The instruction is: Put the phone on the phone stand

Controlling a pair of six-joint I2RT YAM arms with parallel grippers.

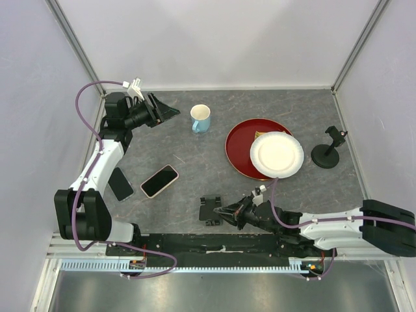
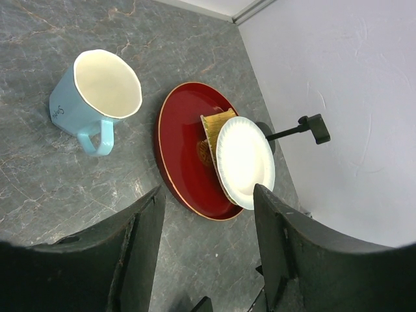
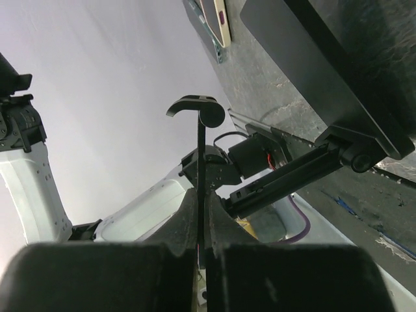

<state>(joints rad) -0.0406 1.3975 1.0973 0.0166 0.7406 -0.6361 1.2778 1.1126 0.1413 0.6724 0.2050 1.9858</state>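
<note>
The phone (image 1: 159,181), dark-screened in a pale pinkish case, lies flat on the table left of centre; its cream edge shows at the top of the right wrist view (image 3: 221,23). The black folding phone stand (image 1: 209,210) sits near the front edge. My right gripper (image 1: 222,211) reaches in from the right and is shut on the stand's thin hooked plate (image 3: 202,136), which stands edge-on between the jaws (image 3: 203,195). My left gripper (image 1: 164,110) hovers open at the back left, far from the phone, with nothing between its fingers (image 2: 209,195).
A second dark phone (image 1: 120,184) lies by the left arm. A blue mug (image 1: 200,118) stands at the back. A white paper plate (image 1: 277,155) overlaps a red plate (image 1: 242,146). A black pole stand with round base (image 1: 327,153) is at the right.
</note>
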